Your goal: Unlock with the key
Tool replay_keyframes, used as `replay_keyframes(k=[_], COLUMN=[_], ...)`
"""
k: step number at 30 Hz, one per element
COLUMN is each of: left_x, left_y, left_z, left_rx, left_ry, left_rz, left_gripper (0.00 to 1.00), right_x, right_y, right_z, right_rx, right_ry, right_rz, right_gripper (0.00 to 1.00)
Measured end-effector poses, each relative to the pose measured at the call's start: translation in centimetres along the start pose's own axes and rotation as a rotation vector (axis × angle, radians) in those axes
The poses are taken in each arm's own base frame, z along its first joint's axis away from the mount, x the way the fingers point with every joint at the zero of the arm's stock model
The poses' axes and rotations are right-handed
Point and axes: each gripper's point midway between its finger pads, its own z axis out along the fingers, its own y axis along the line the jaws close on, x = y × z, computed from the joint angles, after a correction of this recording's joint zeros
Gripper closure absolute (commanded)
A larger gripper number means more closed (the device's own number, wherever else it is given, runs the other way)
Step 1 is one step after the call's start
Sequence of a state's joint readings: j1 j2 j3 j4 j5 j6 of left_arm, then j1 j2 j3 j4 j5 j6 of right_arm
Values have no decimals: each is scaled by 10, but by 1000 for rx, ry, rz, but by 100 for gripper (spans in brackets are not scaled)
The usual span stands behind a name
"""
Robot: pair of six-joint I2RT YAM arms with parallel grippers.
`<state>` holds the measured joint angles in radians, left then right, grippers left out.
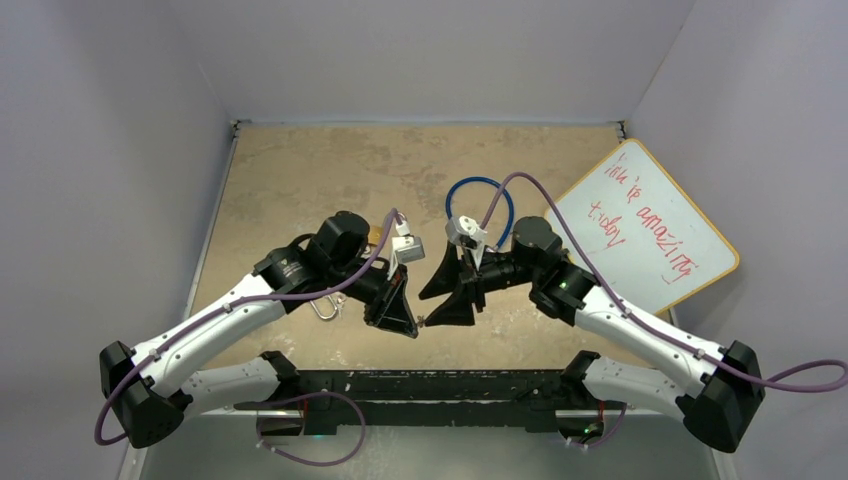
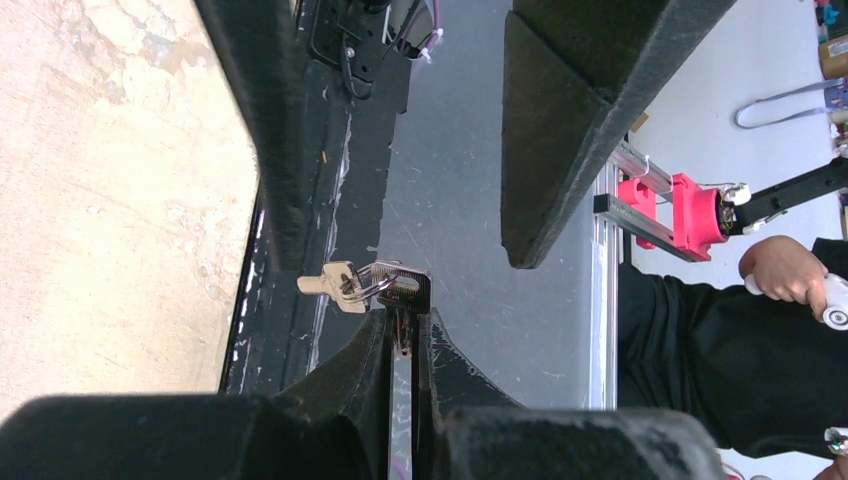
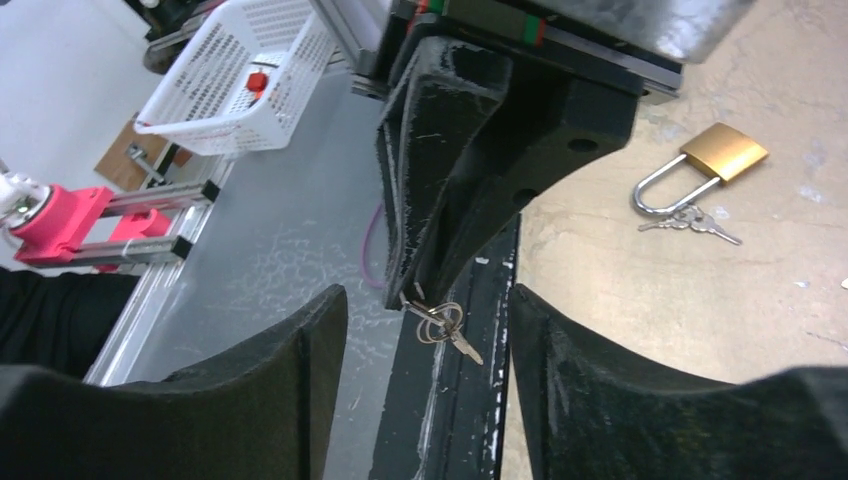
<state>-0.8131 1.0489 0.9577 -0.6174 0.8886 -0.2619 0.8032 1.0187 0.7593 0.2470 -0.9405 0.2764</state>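
My left gripper [image 2: 407, 318] is shut on a black-headed key [image 2: 408, 290], pinched by its blade. A ring with a second small key [image 2: 330, 284] hangs off its head. In the right wrist view that ring [image 3: 441, 322] dangles from the left gripper's tip, between the wide-apart fingers of my open right gripper [image 3: 428, 297]. From above, the two grippers [image 1: 418, 322] [image 1: 430, 306] meet tip to tip near the table's front. The brass padlock [image 3: 722, 152] lies flat on the table with its shackle closed; its shackle [image 1: 322, 308] shows beside the left arm.
More small keys [image 3: 700, 222] lie by the padlock's shackle. A whiteboard with red writing [image 1: 650, 225] leans at the right wall. The black rail [image 1: 420, 385] runs along the near table edge. Off the table are a white basket [image 3: 235, 75] and a person's arm [image 2: 740, 350].
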Motion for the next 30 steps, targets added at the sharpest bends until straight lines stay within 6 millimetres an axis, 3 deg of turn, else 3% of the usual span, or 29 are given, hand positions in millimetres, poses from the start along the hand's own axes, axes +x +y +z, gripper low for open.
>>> replay_keyframes(k=[2,7,11,19,21,30], left_x=[0,-2,-4,-4,-4,-9], left_y=[-1,-2,-4,-7,-9,-4], left_z=[0,-1,-2,-2,-3,-8], left_rx=[5,9,14,29,33,-39], left_ry=[1,-2,-6,-3,-1,-27], left_rz=[3,14,23,23,22,41], left_gripper=[100,100,100,100,99,41], right_x=[0,4,10,16,16,16], right_y=[5,12,11,12,12,4], right_z=[1,3,7,12,11,11], right_rx=[-29,-81,-98,-117,-119,-47], right_ry=[3,19,37,56,58,17], right_rz=[-6,-7,8,10,10,17], right_gripper=[52,54,63,97,100,100])
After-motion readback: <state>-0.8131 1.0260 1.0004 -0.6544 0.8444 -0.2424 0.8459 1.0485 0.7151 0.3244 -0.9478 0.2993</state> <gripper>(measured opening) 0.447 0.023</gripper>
